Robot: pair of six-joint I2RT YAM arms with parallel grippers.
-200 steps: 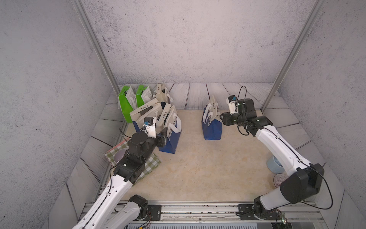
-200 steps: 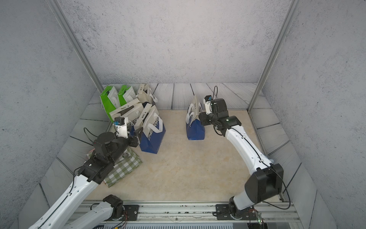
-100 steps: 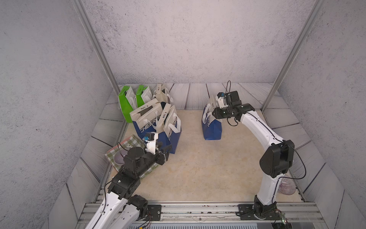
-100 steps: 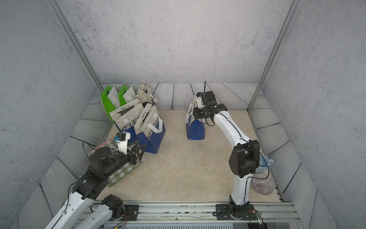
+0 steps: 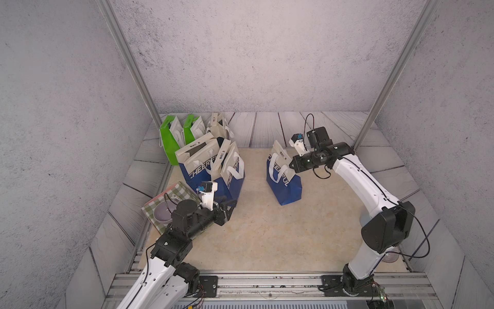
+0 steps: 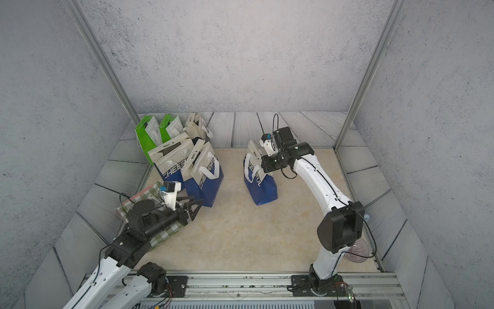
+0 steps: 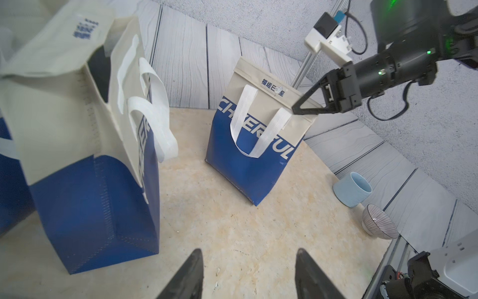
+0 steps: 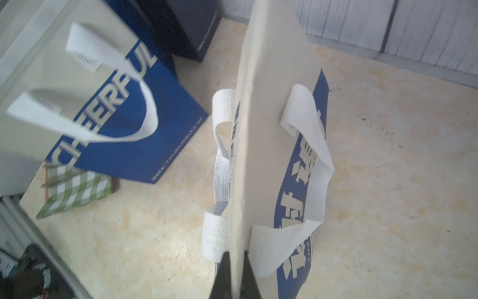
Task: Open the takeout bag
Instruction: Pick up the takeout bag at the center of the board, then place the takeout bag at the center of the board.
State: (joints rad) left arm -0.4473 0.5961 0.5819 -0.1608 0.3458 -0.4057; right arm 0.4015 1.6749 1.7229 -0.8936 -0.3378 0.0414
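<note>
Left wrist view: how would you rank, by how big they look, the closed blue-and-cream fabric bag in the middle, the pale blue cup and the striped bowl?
Largest: blue-and-cream fabric bag, by far.
Then: pale blue cup and striped bowl look about alike, so I won't rank them.

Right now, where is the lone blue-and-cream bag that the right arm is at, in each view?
In a top view: takeout bag just right of centre, apart from the bag cluster.
In a top view: at picture centre.
Left wrist: centre, upright.
Right wrist: seen from above, cream top edge running down the middle.
Shared landmark: right gripper shut on its top edge.
</note>
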